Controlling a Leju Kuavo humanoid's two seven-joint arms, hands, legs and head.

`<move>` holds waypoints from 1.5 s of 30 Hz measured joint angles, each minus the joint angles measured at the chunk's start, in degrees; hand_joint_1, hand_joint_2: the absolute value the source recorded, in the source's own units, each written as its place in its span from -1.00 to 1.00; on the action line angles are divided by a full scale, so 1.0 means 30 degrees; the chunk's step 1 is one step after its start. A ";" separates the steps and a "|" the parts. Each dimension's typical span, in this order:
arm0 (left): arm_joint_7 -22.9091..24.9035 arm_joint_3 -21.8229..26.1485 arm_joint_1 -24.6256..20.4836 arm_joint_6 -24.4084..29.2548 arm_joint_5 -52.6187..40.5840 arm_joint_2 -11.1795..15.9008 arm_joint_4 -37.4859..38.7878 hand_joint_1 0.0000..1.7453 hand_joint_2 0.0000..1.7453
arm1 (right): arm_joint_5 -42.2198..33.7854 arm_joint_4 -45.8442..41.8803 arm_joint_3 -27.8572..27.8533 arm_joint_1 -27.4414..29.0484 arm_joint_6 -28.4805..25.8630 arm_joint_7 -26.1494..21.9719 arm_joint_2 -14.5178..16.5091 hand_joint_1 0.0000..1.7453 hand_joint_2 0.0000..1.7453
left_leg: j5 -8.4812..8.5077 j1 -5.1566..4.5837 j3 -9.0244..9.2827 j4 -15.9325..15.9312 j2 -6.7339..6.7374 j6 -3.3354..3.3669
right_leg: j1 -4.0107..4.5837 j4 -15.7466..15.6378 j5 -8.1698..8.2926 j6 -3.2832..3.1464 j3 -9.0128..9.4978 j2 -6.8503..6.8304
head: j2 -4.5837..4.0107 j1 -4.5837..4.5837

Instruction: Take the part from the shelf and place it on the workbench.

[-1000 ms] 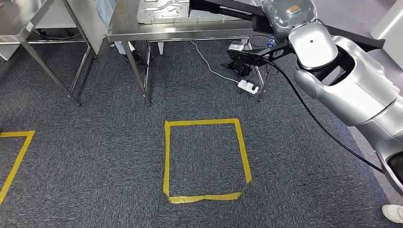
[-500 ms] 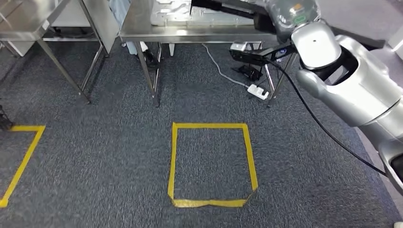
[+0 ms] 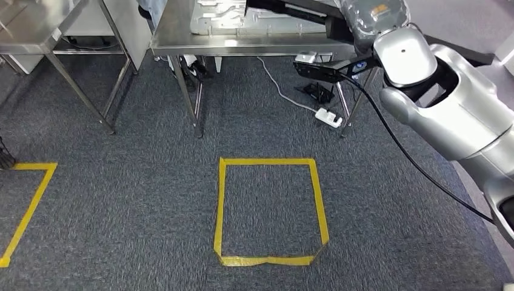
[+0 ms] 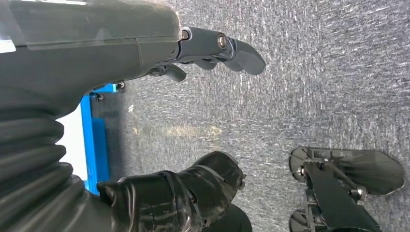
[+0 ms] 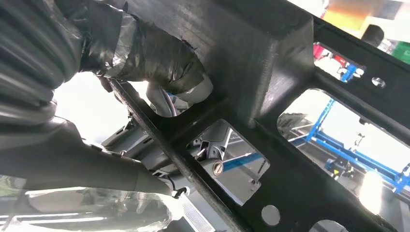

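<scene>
1. Nearest to you, the left robot hand (image 4: pixel 193 111) hangs over the grey carpet (image 4: pixel 314 87) with its thumb and dark fingers (image 4: pixel 227 48) spread apart and nothing between them; it plays no part in the carry.
2. The right robot hand (image 5: pixel 154 63) is clamped on the part (image 5: pixel 270 77), a black frame with cut-out windows. The right wrist view shows the taped thumb pressed on a thick bar of the frame, a contact the head view hides behind the silver forearm (image 3: pixel 448 103).
3. On the floor ahead, the yellow tape square (image 3: pixel 270 209) sits slightly lower and further right than a second ago, and the whole picture has shifted the same way. You should read that as the camera advancing and turning, not as things moving.
4. Farther off, the steel table (image 3: pixel 242 43) now fills more of the top edge, with a light metal panel (image 3: pixel 242 21) lying on it. The part's front end (image 3: pixel 285 9) only seems to reach over the table's near right corner.
5. Judging from this, the approach has some way to go and the set-down is still to come; watch that the part clears the panel.
</scene>
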 joint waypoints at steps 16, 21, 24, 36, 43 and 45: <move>0.0104 -0.0020 -0.0020 -0.0022 0.0009 -0.0073 0.0000 -1.00 1.00 | -0.0564 -0.0104 -0.0630 0.0249 -0.0455 0.1406 0.0015 1.00 1.00 | -0.0335 -0.0001 0.0265 0.0116 -0.0311 0.0278 | 0.0168 0.0199 0.0204 0.0065 -0.0420 0.0057 | 0.0002 0.0120; 0.0220 -0.0024 -0.0004 0.0062 0.0226 -0.0044 0.0000 -1.00 1.00 | -0.0408 -0.0104 -0.0654 0.0144 0.0801 0.1523 0.0131 1.00 1.00 | -0.1806 0.0128 -0.0896 0.2675 -0.0149 -0.0323 | -0.0020 -0.0055 0.0273 -0.0337 -0.0191 -0.0052 | 0.0000 0.0058; 0.0264 -0.0024 0.0010 0.0025 0.0333 -0.0044 0.0000 -1.00 1.00 | -0.0450 -0.0102 -0.0656 0.0127 0.1234 0.1443 0.0288 1.00 1.00 | -0.2482 0.0258 -0.2222 0.5208 -0.0073 -0.0536 | -0.0028 -0.0010 0.0216 -0.0402 -0.0179 -0.0054 | 0.0000 0.0053; 0.0260 -0.0024 -0.0045 -0.0067 0.0251 -0.0020 0.0000 -1.00 1.00 | -0.0623 -0.0056 -0.0654 -0.0310 0.1131 0.1271 0.0667 1.00 1.00 | -0.0041 0.0183 0.0437 -0.0366 -0.0067 0.0581 | -0.0039 0.2174 -0.1294 0.0423 -0.0990 -0.0030 | 0.0000 0.0160; 0.0168 -0.0024 -0.0043 -0.0045 0.0118 -0.0018 0.0000 -1.00 1.00 | -0.0723 0.0246 -0.0514 -0.0263 0.0665 0.1091 0.1007 1.00 1.00 | -0.0390 0.0103 0.0411 0.0061 -0.0245 0.0534 | 0.0029 0.1577 -0.0166 0.0315 -0.1023 -0.0009 | 0.0000 0.0191; 0.0097 -0.0024 -0.0056 0.0022 0.0117 -0.0022 0.0000 -1.00 1.00 | -0.0728 0.0346 -0.0472 -0.0314 0.0495 0.1044 0.1149 1.00 1.00 | -0.0469 0.0060 0.0311 0.0191 -0.0283 0.0364 | 0.0125 0.0352 0.0084 0.0207 -0.0434 0.0014 | 0.0000 0.0175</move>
